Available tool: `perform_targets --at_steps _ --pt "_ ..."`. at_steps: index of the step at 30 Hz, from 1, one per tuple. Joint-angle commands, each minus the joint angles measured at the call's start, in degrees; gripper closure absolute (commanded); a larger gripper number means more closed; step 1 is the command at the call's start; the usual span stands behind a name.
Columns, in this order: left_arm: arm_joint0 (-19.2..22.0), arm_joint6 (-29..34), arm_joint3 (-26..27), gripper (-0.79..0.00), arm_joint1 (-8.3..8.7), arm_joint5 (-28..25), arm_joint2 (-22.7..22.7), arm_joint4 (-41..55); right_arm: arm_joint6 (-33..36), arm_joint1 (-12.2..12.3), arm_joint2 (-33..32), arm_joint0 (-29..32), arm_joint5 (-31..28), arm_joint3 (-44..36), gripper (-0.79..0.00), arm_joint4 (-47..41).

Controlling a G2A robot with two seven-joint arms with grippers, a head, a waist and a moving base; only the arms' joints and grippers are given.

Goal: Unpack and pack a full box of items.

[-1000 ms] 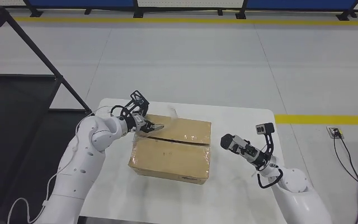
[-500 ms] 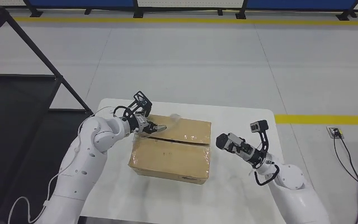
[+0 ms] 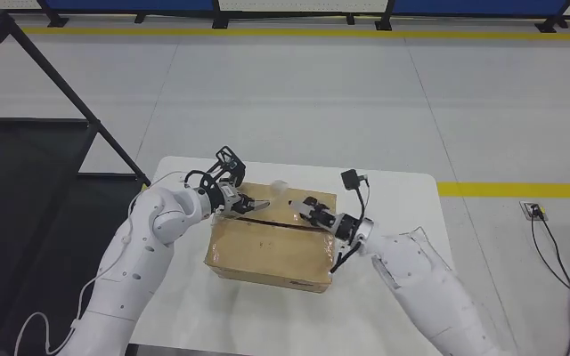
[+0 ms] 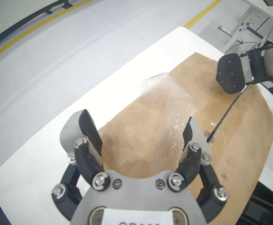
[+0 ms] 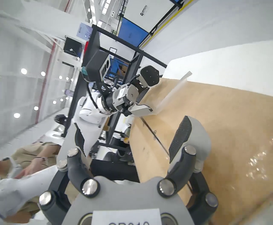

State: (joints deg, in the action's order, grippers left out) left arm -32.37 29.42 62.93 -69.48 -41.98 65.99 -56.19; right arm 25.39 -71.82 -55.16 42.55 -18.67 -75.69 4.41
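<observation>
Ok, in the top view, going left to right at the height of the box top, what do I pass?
Left gripper → loose tape → right gripper → yellow floor line.

a wall panel (image 5: 149, 10) bears a brand name; tiny marks on the box (image 4: 234, 149) can't be read.
</observation>
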Motion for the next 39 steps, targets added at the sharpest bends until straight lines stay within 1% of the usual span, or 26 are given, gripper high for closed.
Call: perform_targets --at_steps 1,4,7,12,19,21,23,26,29,32,33,35,39 --pt "-0.1 -0.3 0.1 -0.785 0.04 0.0 -0.1 0.1 -6.9 -0.5 1.8 -0.1 1.2 -0.5 -0.785 7.3" --pt "-0.5 -0.8 0.3 -0.785 0.19 -0.3 0.0 0.3 -14.3 -1.3 4.5 -0.1 4.1 -1.1 -0.785 16.5" --pt "-1.1 -0.9 1.1 -0.785 0.45 -0.6 0.3 0.3 -18.5 -2.0 6.3 -0.2 6.8 -1.1 -0.785 22.2" --pt "-2.4 -2.7 2.4 -0.785 1.14 0.2 2.3 0.3 -21.5 -3.2 7.3 -0.9 8.8 0.4 -0.785 23.9" --pt "-5.8 -5.0 4.9 -0.785 2.72 1.9 8.5 2.9 -23.9 -4.4 8.1 -1.9 12.0 1.4 -0.785 27.9" --pt "-7.0 -4.8 5.6 -0.785 3.24 2.0 10.6 4.5 -24.1 -4.8 8.6 -2.2 13.1 1.2 -0.785 28.8" --pt "-8.0 -4.7 6.4 -0.785 3.68 3.2 12.2 4.7 -24.2 -5.2 9.0 -2.7 14.1 1.1 -0.785 29.7" --pt "-9.5 -5.4 7.2 -0.785 4.04 5.0 13.6 5.2 -24.6 -6.0 10.4 -3.8 17.7 0.8 -0.785 33.6" --pt "-11.3 -6.3 8.2 -0.785 4.43 5.1 15.2 6.8 -22.1 -7.0 12.8 -5.7 24.8 0.9 -0.785 39.6" --pt "-13.6 -7.4 9.6 -0.785 4.86 5.4 16.9 7.7 -16.7 -8.2 14.2 -8.3 31.5 2.2 -0.785 41.7" --pt "-14.5 -8.0 10.3 -0.785 5.03 5.8 17.6 7.5 -16.6 -8.5 14.2 -8.8 33.0 2.2 -0.785 41.9" --pt "-16.7 -9.5 11.9 -0.785 5.38 6.4 19.3 7.2 -16.6 -8.5 14.2 -8.8 33.0 2.2 -0.785 41.9" --pt "-21.3 -11.3 14.7 -0.785 6.02 7.0 22.9 9.5 -16.6 -8.5 14.2 -8.8 33.0 2.2 -0.785 41.9"
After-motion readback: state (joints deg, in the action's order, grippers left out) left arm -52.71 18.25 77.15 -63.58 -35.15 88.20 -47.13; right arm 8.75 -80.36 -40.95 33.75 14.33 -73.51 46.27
